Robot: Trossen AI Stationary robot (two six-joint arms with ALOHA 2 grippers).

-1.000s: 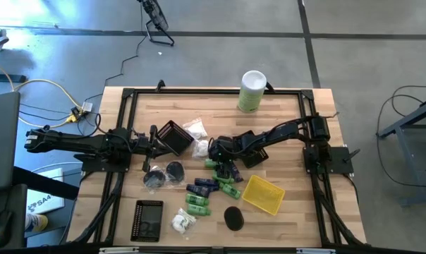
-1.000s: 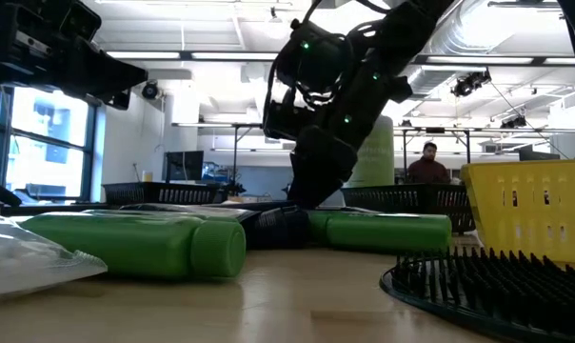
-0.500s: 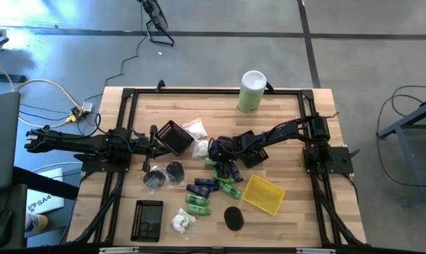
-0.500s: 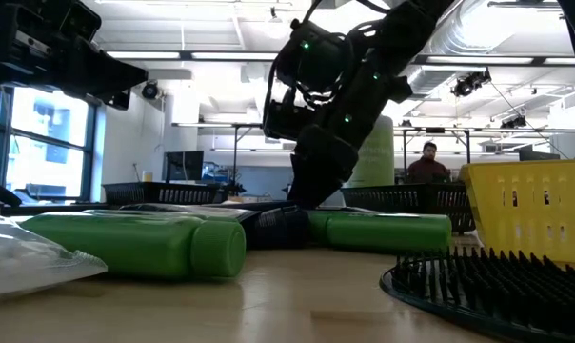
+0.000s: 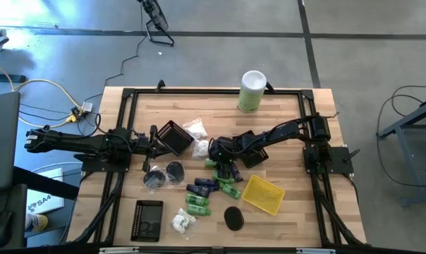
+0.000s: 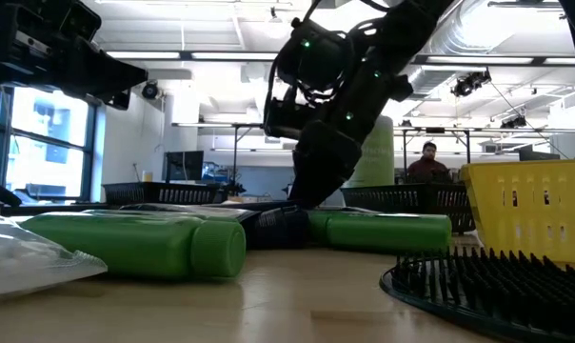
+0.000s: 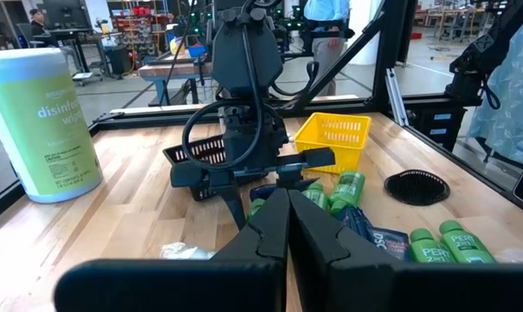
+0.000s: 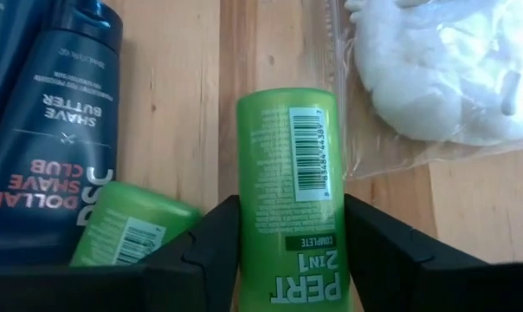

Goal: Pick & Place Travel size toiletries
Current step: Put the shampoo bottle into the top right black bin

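Observation:
The travel size toiletries lie scattered mid-table: green bottles, navy tubes [image 8: 54, 130], white packets [image 8: 452, 78] and black discs [image 5: 175, 169]. My right gripper [image 5: 213, 158] reaches in from the table's right, slanting down, and is shut on one green bottle [image 8: 287, 173] that lies on the wood. A second green bottle [image 8: 127, 230] lies beside it, against a navy tube. At the table's left side, my left gripper [image 7: 287, 230] hovers level, shut and holding nothing, next to a black basket [image 5: 174, 135]. My right gripper [image 8: 289, 212] pinches the green bottle between its two fingers, one on each long side of the body [image 8: 248, 217]. The fingers slant down from the table's right and run along the bottle's length. The bottle lies flat on the table, label up.
A yellow basket [image 5: 263, 195] sits at the near right and a flat black basket [image 5: 147, 220] at the near left. A tall white-and-green canister [image 5: 252, 90] stands at the far edge. Black frame rails [image 5: 199, 92] border the table. A person shows in the room behind.

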